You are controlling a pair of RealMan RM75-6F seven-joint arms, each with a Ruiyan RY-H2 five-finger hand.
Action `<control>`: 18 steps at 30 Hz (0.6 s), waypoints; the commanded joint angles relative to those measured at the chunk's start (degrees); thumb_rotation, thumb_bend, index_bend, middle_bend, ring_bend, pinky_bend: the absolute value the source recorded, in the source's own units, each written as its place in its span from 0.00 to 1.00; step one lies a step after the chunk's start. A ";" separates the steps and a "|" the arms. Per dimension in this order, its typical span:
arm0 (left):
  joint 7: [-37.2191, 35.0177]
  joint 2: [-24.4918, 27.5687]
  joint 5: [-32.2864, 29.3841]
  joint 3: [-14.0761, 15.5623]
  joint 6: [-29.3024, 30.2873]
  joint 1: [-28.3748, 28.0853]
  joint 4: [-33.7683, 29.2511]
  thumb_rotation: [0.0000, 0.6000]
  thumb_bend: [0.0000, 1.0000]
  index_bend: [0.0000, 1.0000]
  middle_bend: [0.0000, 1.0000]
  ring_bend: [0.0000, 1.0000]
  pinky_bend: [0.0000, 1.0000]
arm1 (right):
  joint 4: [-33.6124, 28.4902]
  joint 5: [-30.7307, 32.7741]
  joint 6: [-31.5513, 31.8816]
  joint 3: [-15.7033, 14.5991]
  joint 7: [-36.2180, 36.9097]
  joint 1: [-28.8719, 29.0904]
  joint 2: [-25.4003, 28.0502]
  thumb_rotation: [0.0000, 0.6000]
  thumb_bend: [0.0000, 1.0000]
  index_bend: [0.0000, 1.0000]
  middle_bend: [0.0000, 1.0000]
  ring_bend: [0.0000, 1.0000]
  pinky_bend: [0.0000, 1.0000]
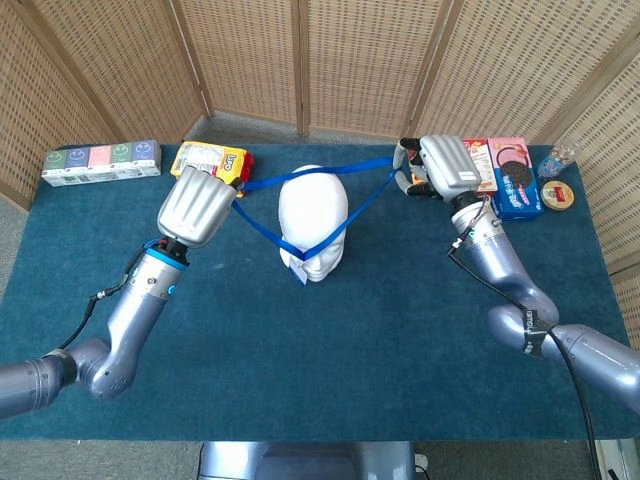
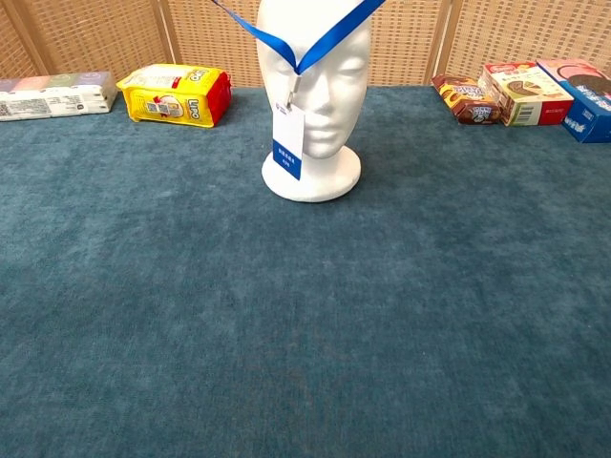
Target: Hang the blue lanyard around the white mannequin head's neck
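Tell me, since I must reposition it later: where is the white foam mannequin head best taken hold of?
Likely at the narrow neck just above the round base of the white foam mannequin head, coming from a side. It stands upright, and the blue lanyard with its badge hangs across the face.

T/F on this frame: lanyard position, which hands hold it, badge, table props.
1. Both hands hold the blue lanyard. True: left hand and right hand each hold a side.
2. The strap sits around the neck. False: it crosses the mannequin head at face level.
3. The badge lies flat on the table. False: it hangs in front of the face.
4. A yellow packet lies on the table. True.
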 commanded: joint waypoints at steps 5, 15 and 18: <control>1.29 0.02 -1.72 0.27 -0.29 -0.36 -0.43 1.00 0.36 0.67 1.00 1.00 1.00 | 0.22 0.79 -1.07 -0.04 0.05 0.11 -0.02 1.00 0.49 0.73 1.00 1.00 1.00; 2.31 -0.08 -3.47 0.57 -0.28 -0.84 -0.51 1.00 0.36 0.67 1.00 1.00 1.00 | 0.61 1.63 -2.81 0.03 1.01 0.34 -0.10 1.00 0.48 0.67 1.00 1.00 1.00; 2.37 -0.07 -3.95 0.67 -0.33 -0.94 -0.52 1.00 0.35 0.67 1.00 1.00 1.00 | 0.56 1.94 -3.40 -0.01 1.15 0.38 0.00 1.00 0.47 0.66 1.00 1.00 1.00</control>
